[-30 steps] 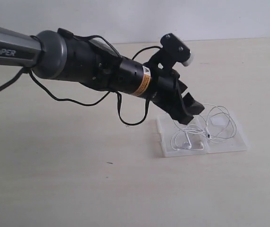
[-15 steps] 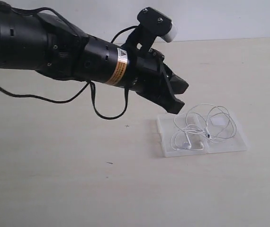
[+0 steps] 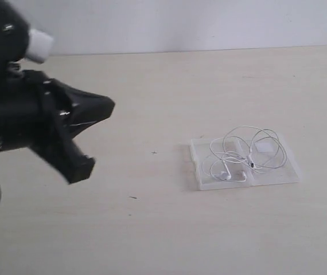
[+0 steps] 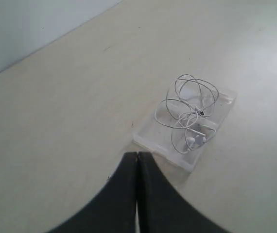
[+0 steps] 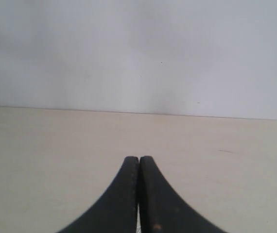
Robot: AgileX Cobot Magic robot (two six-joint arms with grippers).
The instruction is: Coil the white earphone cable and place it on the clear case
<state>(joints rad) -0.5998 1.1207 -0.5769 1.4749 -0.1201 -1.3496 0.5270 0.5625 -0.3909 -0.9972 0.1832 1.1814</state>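
1. Clearly, the white earphone cable [image 3: 244,150] lies on top of the clear case [image 3: 281,175], in several loose loops that cross over each other. It is not a tight coil: the loops spread over both halves of the case, and some of them stand up a little from the plastic.
2. Its two earbuds [image 3: 226,175] lie close together on the half of the case that is toward the left side of the exterior view, near the front edge.
3. The case lies flat and opened out on the pale table [image 3: 152,229], in the right part of the exterior view. On the other half, a small white square sticker [image 3: 262,146] shows under the loops.
4. The left gripper [image 4: 137,154] has its two dark fingers pressed together with no gap, and nothing is caught between them. It hangs above the table, well apart from the case, with no contact to the cable. In the exterior view it is a blurred black shape at the far left.
5. The right gripper [image 5: 139,158] is closed in the same way, finger against finger, with nothing in its grip. Only its own wrist view shows it, over bare table with the light wall [image 5: 138,53] behind.
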